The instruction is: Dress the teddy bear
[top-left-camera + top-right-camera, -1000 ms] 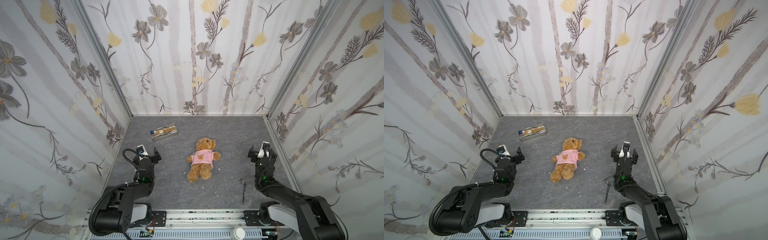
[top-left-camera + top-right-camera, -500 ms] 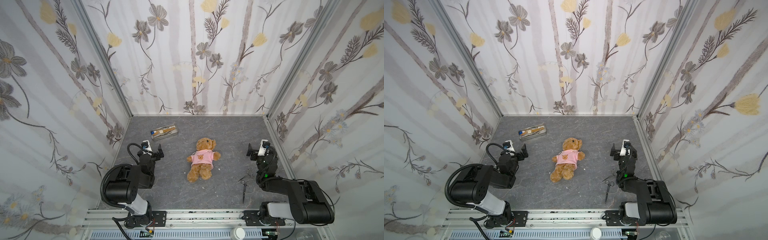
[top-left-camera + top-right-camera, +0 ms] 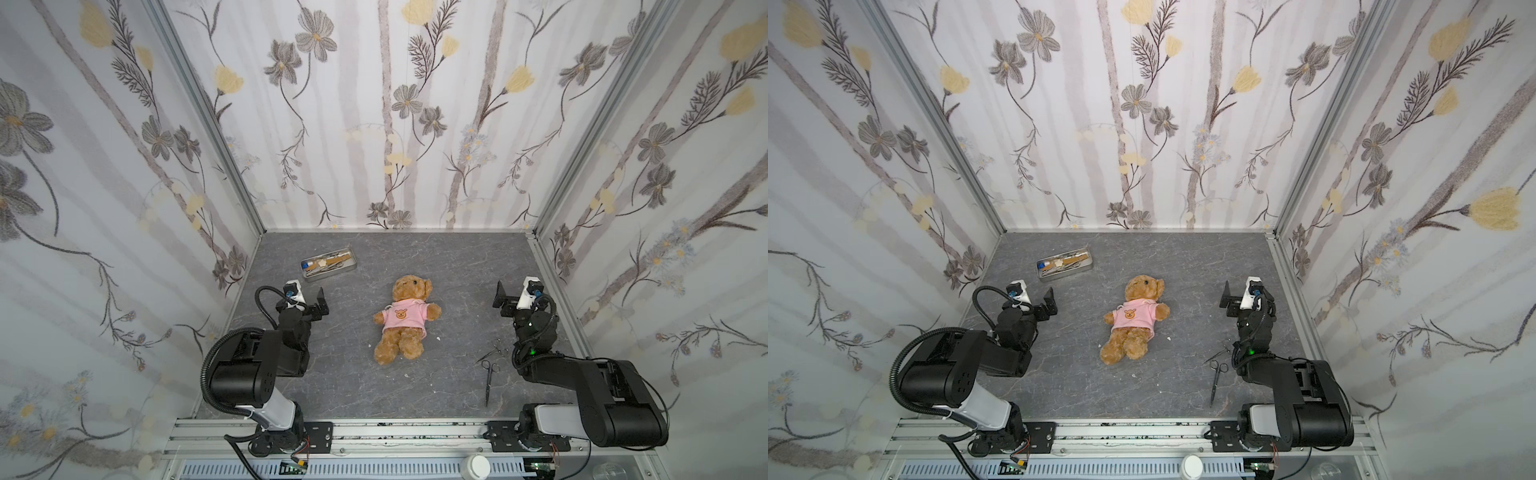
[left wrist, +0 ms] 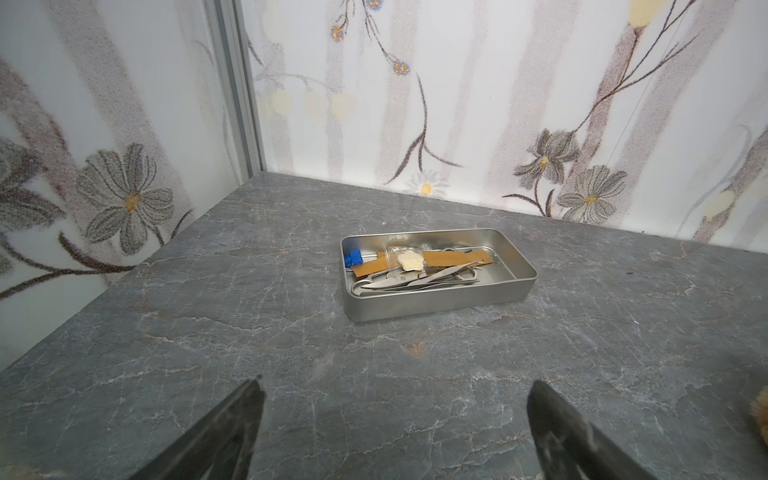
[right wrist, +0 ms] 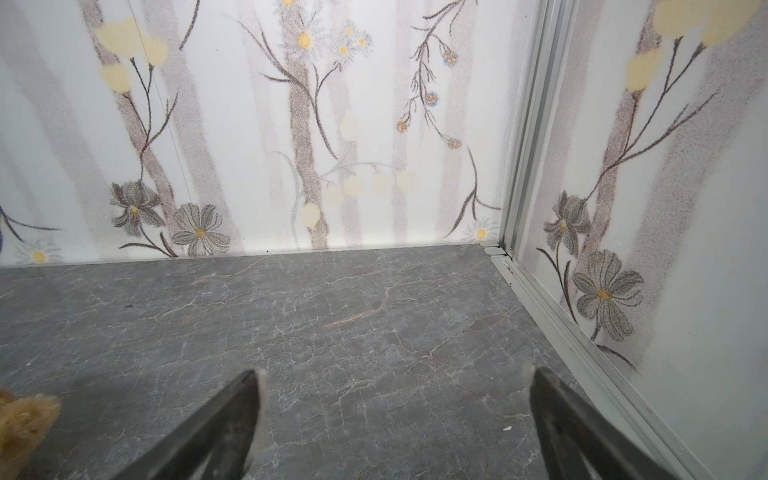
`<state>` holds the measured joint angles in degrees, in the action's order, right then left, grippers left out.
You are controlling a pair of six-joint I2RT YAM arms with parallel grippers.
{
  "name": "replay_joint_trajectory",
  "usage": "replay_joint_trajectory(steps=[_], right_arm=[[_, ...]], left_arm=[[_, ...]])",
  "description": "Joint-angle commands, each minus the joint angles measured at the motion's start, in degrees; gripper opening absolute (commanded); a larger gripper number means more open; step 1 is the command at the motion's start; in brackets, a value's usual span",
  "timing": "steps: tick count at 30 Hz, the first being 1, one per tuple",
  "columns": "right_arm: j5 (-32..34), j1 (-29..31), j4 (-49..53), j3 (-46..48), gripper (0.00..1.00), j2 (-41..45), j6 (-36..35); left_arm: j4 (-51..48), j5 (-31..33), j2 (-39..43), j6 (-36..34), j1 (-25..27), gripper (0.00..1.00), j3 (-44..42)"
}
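Observation:
The golden-brown teddy bear [image 3: 405, 328] [image 3: 1133, 332] lies on its back mid-floor, wearing a pink shirt [image 3: 403, 316] with a small bear emblem. In both top views my left gripper [image 3: 308, 298] [image 3: 1037, 300] hovers open to the bear's left. My right gripper [image 3: 512, 296] [image 3: 1238, 297] is open on the bear's other side, well apart from it. In the left wrist view the left gripper [image 4: 397, 386] holds nothing above bare floor, and bear fur [image 4: 762, 415] shows at the edge. The right gripper [image 5: 395, 374] is likewise empty, with bear fur [image 5: 25, 419] in one corner.
A metal tin [image 3: 353, 266] [image 3: 1089, 266] [image 4: 440, 301] of small tools sits at the back left. Scissors [image 3: 488, 376] [image 3: 1217, 374] and a second thin metal tool [image 3: 492, 352] [image 3: 1219, 353] lie beside the right arm. Flowered walls close in three sides.
Both grippers have shifted only slightly and the wrists have turned, the grippers staying open. The bear has not moved.

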<state>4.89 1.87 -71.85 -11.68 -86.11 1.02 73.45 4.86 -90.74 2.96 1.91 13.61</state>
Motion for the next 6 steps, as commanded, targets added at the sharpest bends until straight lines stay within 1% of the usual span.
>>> replay_joint_trajectory(steps=[1, 6], right_arm=[[-0.1, 0.1, -2.5, -0.1, 1.0, -0.4, -0.1], [0.0, 0.1, -2.5, -0.1, 1.0, -0.2, 0.0]], left_arm=[[2.8, -0.1, -0.1, -0.5, -0.1, 1.0, 0.3], [2.8, -0.1, -0.1, -0.5, 0.0, 1.0, 0.3]])
